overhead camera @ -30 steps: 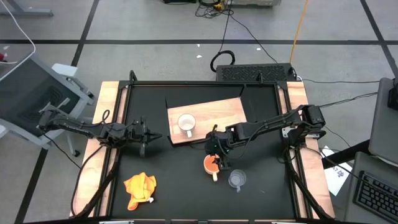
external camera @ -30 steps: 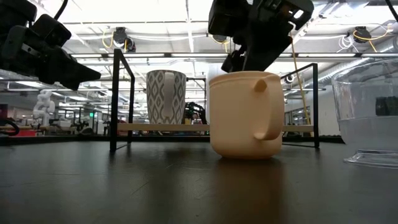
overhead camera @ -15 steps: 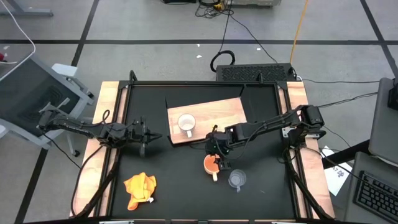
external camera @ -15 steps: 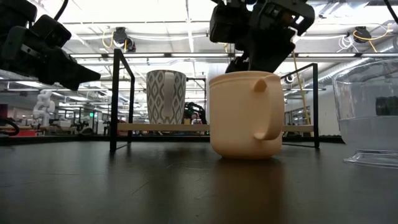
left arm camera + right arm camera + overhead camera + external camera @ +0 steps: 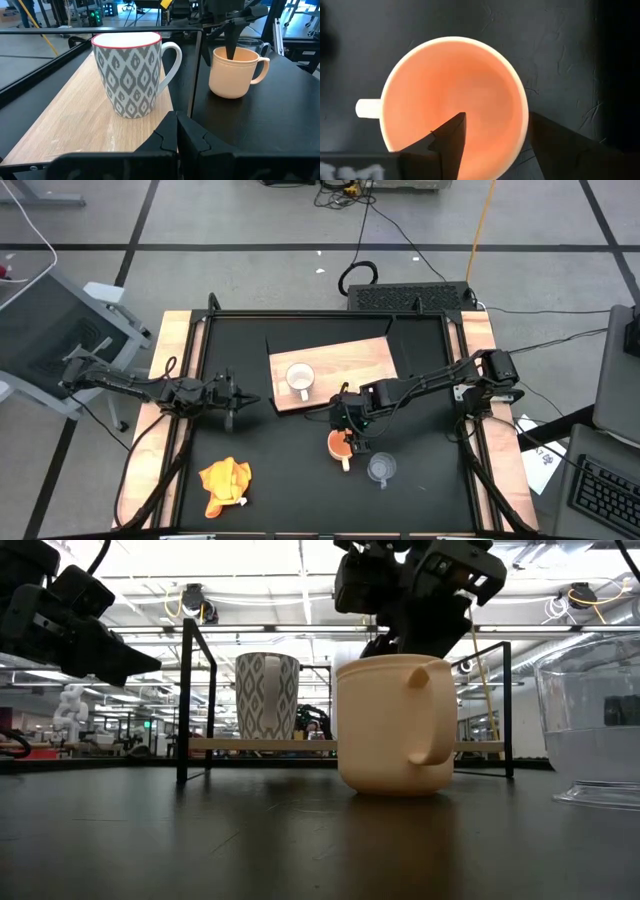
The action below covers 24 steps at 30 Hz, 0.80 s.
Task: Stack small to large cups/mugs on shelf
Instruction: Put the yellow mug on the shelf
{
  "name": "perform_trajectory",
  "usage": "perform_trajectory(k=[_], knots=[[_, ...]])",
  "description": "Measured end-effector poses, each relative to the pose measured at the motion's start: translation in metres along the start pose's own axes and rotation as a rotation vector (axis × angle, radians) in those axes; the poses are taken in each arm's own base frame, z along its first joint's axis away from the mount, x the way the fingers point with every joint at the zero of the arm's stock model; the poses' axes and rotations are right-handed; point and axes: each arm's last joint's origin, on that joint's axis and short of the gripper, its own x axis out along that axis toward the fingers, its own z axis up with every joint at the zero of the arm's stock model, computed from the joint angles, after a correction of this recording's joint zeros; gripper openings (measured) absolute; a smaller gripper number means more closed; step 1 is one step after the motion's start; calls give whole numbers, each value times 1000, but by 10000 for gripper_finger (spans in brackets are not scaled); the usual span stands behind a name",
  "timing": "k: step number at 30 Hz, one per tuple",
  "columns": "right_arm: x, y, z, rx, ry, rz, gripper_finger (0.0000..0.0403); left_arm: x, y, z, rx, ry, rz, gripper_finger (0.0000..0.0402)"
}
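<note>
A white cup with a grey pattern [image 5: 299, 378] [image 5: 132, 75] stands upright on the light wooden shelf board [image 5: 350, 360]. The yellow-orange cup [image 5: 340, 445] [image 5: 455, 100] stands on the black tabletop near the board's front edge. The clear glass cup [image 5: 380, 469] [image 5: 595, 725] is beside it, toward the table's right and near side. My right gripper [image 5: 497, 116] [image 5: 350, 436] is open and points down over the orange cup. One finger [image 5: 450, 137] is inside the mouth and the other [image 5: 555, 140] is outside the wall, opposite the handle [image 5: 367, 107]; I see no touch. My left gripper [image 5: 237, 400] [image 5: 177, 135] hovers shut left of the board.
An orange-yellow cloth [image 5: 225, 483] lies near the table's near-left corner. A thin black frame with upright posts [image 5: 185, 700] [image 5: 195, 65] runs around the board. Wooden rails border the table's left and right sides [image 5: 170, 380]. Bare black tabletop lies between the cloth and the cups.
</note>
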Motion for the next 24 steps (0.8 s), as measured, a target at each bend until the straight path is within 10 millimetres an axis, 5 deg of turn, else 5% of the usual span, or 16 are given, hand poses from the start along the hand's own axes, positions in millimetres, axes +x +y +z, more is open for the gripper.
perform_trajectory(k=[18,24], knots=[[0,-1,2,-3,-23,-1,13,0,0,0,1,1,0,1],[-1,-4,2,10,-23,-4,7,0,0,0,2,1,0,1]])
